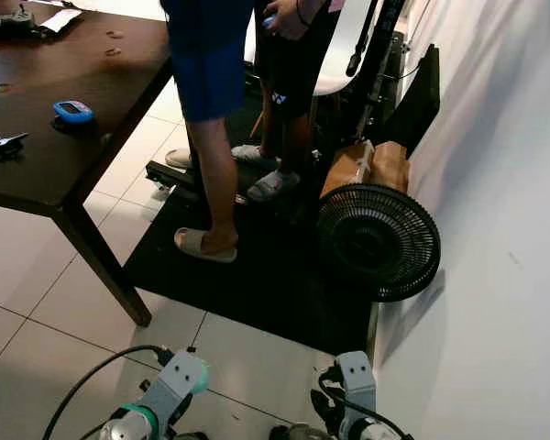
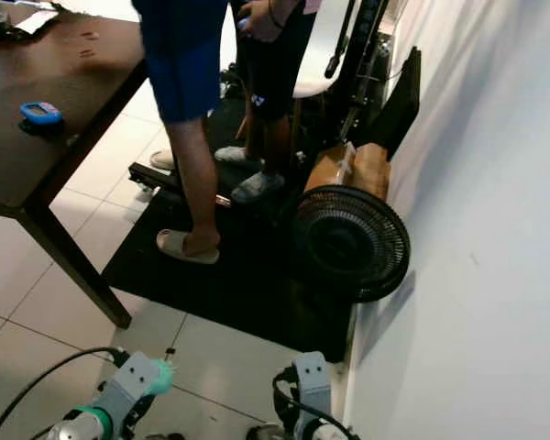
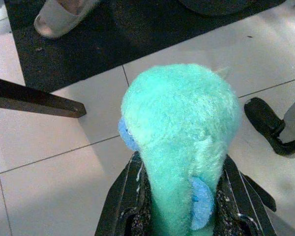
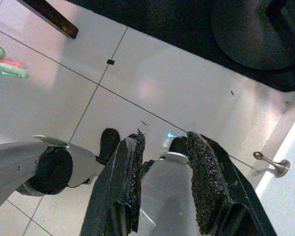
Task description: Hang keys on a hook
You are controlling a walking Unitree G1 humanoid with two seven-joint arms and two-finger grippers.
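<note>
Keys aren't directly visible; what shows is a teal plush charm (image 3: 179, 142), presumably the keychain, clamped between the left gripper (image 3: 184, 206) fingers at lower centre of the left wrist frame, fingers closed on its lower body. Judgement: light, soft, compressible, so it won't slip but will flop; hang by the ring, not the plush. Right gripper (image 4: 162, 182), lower centre of its wrist frame, is parted and holds nothing. A metal hook shows on the white wall, at the right of the right wrist frame. Head view: dark mat (image 1: 257, 266) centre, black fan (image 1: 378, 240) right of centre by the white wall (image 1: 504, 229), two people's legs upper centre, dark table (image 1: 64, 119) upper left.
</note>
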